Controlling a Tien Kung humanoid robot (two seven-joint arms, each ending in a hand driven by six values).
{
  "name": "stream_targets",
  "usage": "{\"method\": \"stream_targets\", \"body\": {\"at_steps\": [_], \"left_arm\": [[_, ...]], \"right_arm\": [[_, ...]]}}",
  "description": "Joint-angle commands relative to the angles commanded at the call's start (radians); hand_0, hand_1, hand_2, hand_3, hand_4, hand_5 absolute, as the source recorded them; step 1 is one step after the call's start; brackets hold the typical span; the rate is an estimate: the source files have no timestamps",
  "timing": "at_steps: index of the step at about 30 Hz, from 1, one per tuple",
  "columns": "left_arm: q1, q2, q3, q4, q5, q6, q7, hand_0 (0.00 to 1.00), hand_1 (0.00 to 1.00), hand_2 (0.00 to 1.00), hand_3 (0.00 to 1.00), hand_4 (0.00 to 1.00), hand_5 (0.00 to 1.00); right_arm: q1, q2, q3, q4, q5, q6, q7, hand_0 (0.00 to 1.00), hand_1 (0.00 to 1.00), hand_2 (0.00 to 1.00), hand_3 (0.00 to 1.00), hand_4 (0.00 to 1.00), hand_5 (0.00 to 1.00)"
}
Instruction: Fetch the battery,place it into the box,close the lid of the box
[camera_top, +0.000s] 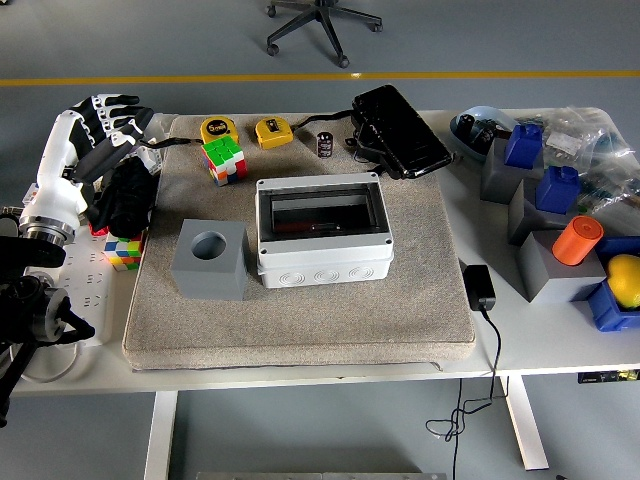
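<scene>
The battery (326, 143), a small dark cylinder, stands upright on the far part of the grey mat (300, 320), between a yellow tape measure and a black pouch. The box (322, 232), light grey with a dark smoky top, sits mid-mat; I cannot tell whether its lid is shut. My left hand (108, 122), white and black, hovers over the table's far left corner with fingers spread, holding nothing, well left of the battery. The right arm does not show.
A grey cube with a round hole (210, 260) stands left of the box. Rubik's cubes (224, 160) (123, 250), two tape measures (216, 129) (272, 132), a black pouch (400, 130), a black bundle (125, 195), a power adapter (478, 285), and blue and grey blocks with an orange cylinder (578, 240) at right.
</scene>
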Motion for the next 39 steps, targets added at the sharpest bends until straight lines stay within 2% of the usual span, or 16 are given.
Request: {"method": "stream_targets", "body": {"at_steps": [14, 39], "left_arm": [[0.035, -0.018, -0.03, -0.013, 0.017, -0.003, 0.007, 0.537, 0.634, 0.607, 0.582, 0.918, 0.418], [0.02, -0.021, -0.016, -0.012, 0.027, -0.005, 0.01, 0.541, 0.631, 0.606, 0.582, 0.917, 0.411]], "right_arm": [[-0.02, 0.019, 0.032, -0.012, 0.005, 0.007, -0.017, 0.606, 0.63, 0.599, 0.56, 0.901, 0.46], [-0.03, 0.001, 0.046, -0.013, 0.006, 0.009, -0.023, 0.607, 0.634, 0.606, 0.563, 0.905, 0.463]]}}
